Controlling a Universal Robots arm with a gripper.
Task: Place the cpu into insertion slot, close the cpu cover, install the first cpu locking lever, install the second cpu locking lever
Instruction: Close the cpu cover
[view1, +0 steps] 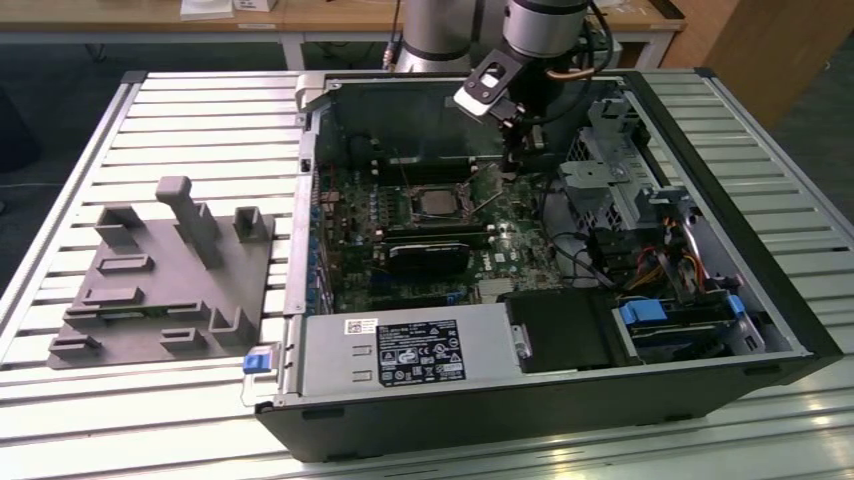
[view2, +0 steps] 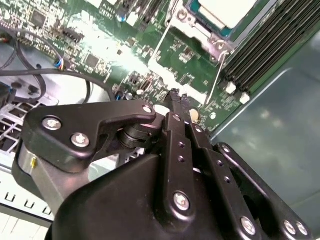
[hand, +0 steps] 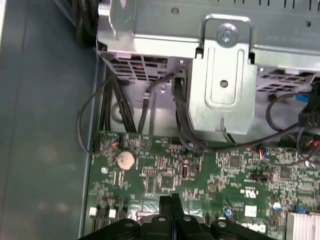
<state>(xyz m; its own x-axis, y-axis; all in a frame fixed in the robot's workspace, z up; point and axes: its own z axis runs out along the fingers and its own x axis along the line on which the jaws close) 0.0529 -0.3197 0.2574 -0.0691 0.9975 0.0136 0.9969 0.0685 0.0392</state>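
The cpu (view1: 434, 200), a square chip with a dull silver top, lies flat in the insertion slot (view1: 458, 215) on the green board inside the open computer case; its corner also shows in the second wrist view (view2: 227, 10). A silvery metal frame (view2: 197, 31), probably the cpu cover, borders the chip; whether it lies over the chip I cannot tell. Two thin metal lever rods (view2: 161, 44) (view2: 219, 75) run beside the socket. My gripper (view1: 515, 168) hangs over the board just to the exterior view's right of the socket, black fingers (hand: 165, 202) shut together with nothing between them (view2: 175, 97).
A black card (view1: 430, 255) lies in front of the socket. A metal drive cage (hand: 220, 75) with cables (hand: 180, 115) stands to the exterior view's right. The power-supply box (view1: 400, 350) fills the near side. A grey fixture (view1: 160, 280) sits on the table, left of the case.
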